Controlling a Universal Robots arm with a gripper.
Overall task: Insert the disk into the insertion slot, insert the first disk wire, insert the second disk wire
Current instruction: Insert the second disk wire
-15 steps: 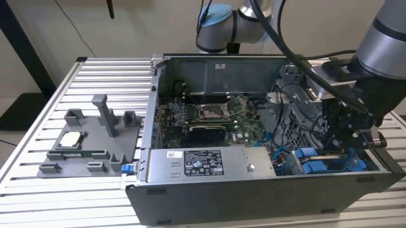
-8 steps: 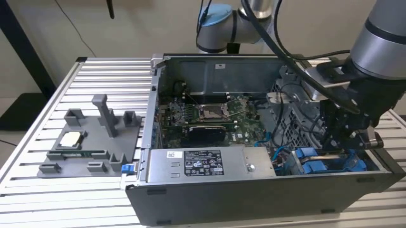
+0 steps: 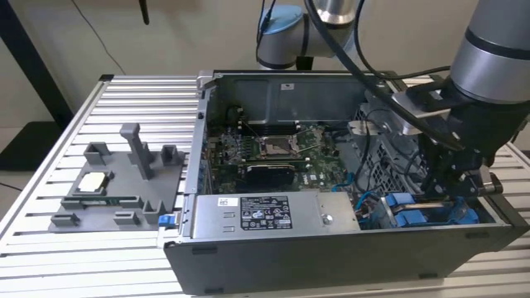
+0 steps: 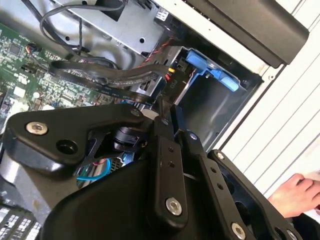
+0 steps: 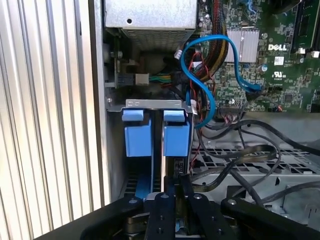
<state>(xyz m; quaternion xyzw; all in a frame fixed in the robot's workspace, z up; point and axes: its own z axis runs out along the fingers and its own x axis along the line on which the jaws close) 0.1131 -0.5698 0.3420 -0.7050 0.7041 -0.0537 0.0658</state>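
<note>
The open computer case (image 3: 331,254) lies on a slatted table. At its front corner, on the exterior view's right, two bright blue carrier frames (image 5: 137,135) (image 5: 176,135) stand side by side in the drive bay (image 3: 410,210), also blue in the second wrist view (image 4: 212,72); the disk body inside them is hidden. My gripper (image 3: 443,191) reaches down into that bay. Its fingers (image 5: 173,181) are shut together just behind the blue frames. A flat black wire (image 4: 120,90) runs up to the fingertips (image 4: 164,111) and appears pinched there.
The grey labelled power-supply box (image 3: 265,212) sits beside the bay, the green motherboard (image 3: 273,152) behind it. Loose black cables (image 5: 240,160) and a blue cable (image 5: 200,85) crowd the bay. A grey fixture tray (image 3: 116,186) lies on the exterior view's left. A person's hand (image 4: 297,192) is outside the case.
</note>
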